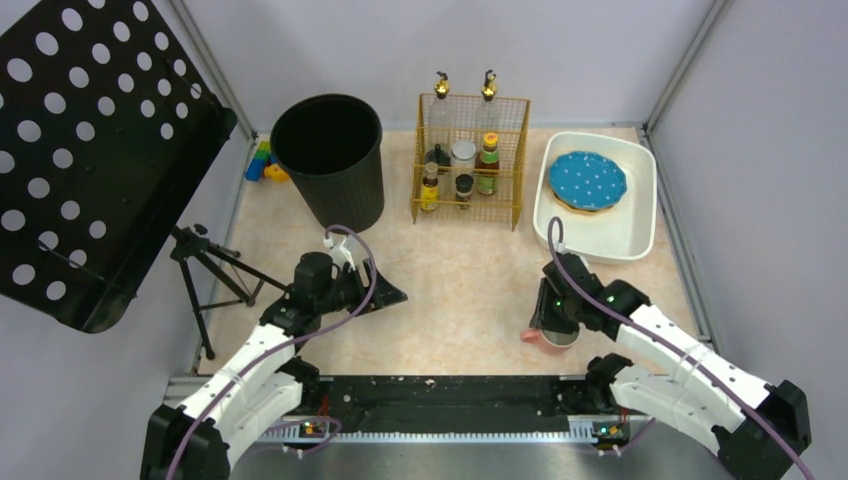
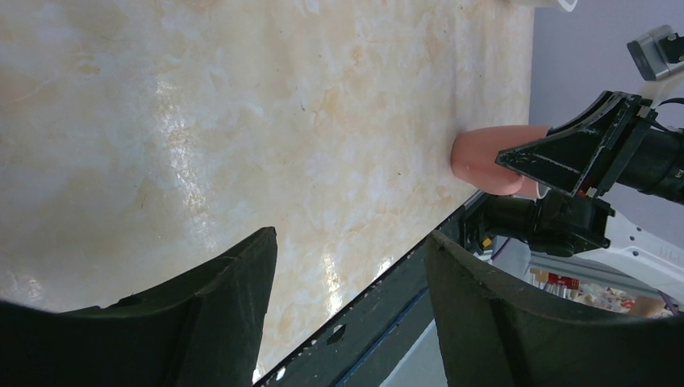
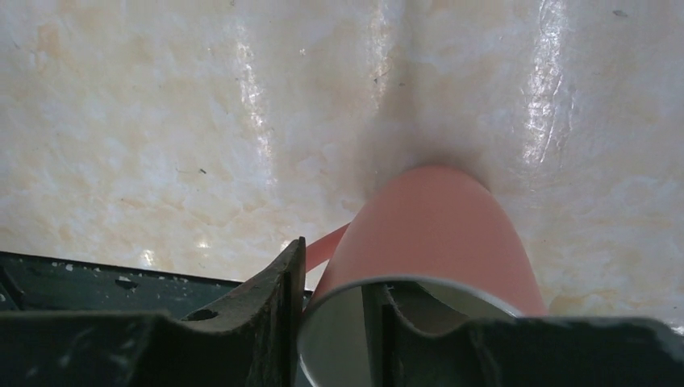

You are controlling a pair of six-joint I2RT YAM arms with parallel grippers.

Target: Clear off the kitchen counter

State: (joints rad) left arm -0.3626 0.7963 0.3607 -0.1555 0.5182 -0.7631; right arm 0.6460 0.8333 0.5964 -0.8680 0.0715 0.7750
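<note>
A pink mug (image 1: 532, 336) stands on the kitchen counter (image 1: 470, 280) near its front edge, on the right. My right gripper (image 1: 553, 325) is on top of it. In the right wrist view my right gripper (image 3: 337, 270) straddles the wall of the mug (image 3: 435, 234): one finger is outside by the handle, one inside. The jaws are partly closed, with a gap showing inside the rim. My left gripper (image 1: 385, 295) is open and empty low over the counter (image 2: 242, 121); in its wrist view (image 2: 351, 234) the mug (image 2: 484, 157) shows ahead.
A black bin (image 1: 330, 155) and a yellow wire rack (image 1: 470, 160) of bottles stand at the back. A white tub (image 1: 640, 235) at back right holds a blue dotted plate (image 1: 588, 180). A black perforated panel (image 1: 80, 150) on a tripod (image 1: 210, 270) stands left, with toy blocks (image 1: 262, 162) behind it.
</note>
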